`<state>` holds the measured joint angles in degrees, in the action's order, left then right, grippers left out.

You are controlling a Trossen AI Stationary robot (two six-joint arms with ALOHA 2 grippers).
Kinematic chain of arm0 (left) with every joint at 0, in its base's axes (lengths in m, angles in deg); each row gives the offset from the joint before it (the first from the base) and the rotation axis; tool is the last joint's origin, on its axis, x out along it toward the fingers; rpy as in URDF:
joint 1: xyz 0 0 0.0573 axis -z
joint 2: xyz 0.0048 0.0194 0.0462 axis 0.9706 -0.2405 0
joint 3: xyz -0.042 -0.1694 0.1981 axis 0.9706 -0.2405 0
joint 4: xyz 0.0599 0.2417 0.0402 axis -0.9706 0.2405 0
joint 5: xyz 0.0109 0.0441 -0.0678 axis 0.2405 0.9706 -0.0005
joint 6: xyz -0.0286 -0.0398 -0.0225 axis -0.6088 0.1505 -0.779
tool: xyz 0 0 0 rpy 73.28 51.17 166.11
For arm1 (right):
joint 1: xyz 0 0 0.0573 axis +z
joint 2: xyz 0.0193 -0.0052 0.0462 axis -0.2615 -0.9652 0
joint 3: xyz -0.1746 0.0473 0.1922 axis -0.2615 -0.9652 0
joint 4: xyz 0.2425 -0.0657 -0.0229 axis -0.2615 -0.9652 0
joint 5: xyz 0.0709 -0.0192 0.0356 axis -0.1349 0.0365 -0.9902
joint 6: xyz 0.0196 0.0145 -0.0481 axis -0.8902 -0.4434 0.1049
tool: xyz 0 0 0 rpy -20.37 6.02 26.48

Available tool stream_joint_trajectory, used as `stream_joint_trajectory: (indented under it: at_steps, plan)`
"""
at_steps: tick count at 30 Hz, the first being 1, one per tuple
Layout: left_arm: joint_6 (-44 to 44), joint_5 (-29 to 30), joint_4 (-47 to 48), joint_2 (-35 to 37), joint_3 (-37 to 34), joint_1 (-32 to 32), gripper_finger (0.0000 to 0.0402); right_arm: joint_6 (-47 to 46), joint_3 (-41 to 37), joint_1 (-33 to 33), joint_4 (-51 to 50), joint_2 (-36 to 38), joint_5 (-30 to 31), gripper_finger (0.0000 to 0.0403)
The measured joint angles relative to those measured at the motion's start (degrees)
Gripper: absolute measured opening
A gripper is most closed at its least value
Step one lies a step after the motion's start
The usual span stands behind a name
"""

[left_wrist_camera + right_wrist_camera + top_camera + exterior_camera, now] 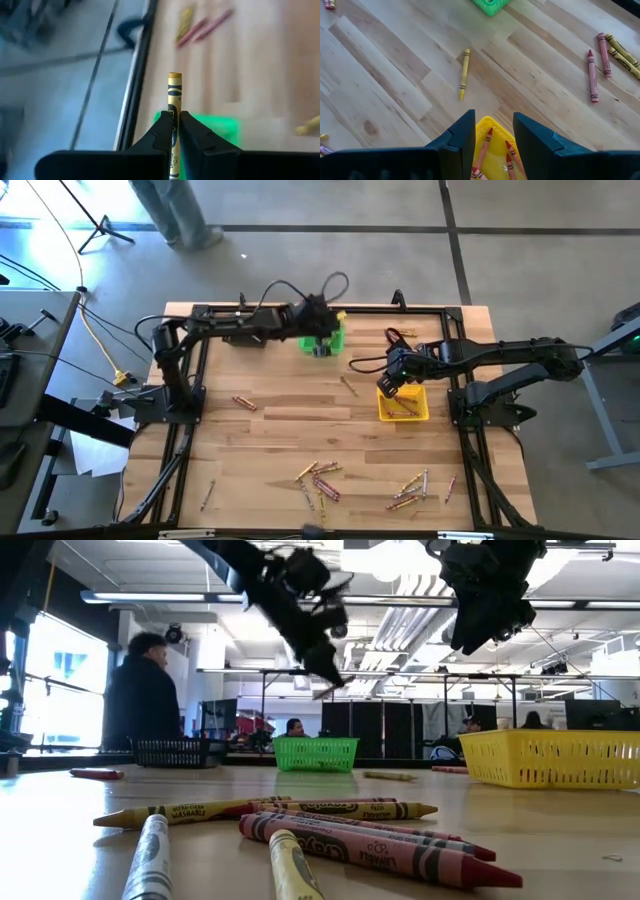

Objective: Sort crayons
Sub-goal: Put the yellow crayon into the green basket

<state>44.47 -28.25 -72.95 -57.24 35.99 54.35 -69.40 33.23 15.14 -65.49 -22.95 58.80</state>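
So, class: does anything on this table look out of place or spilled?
Yes. Loose crayons lie scattered over the table instead of in bins. The left end effector holds a yellow crayon above the green bin; the yellow bin holds red ones.

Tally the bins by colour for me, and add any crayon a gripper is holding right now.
Green bin: 1
Yellow bin: 1
Black bin: 1
Held crayon: 1, yellow, pinched in the fingers of the left gripper above the green bin. The right gripper is open over the yellow bin and holds none.
Total: 3 bins, 1 held crayon.
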Motion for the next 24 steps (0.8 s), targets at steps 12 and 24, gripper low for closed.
stream_joint_trajectory:
  at_steps: [12, 24]
  plan:
    - [-12.5, -3.9, 2.6, -3.6, 0.0, -7.0, 0.0031, -1.5, 0.0, -1.9, 0.2, 0.0, 1.9, 0.0119]
    - [-10.6, -8.5, 4.5, -3.0, 0.0, -6.8, 0.0091, -1.0, 0.0, -10.5, 0.9, -7.0, 0.2, 0.0119]
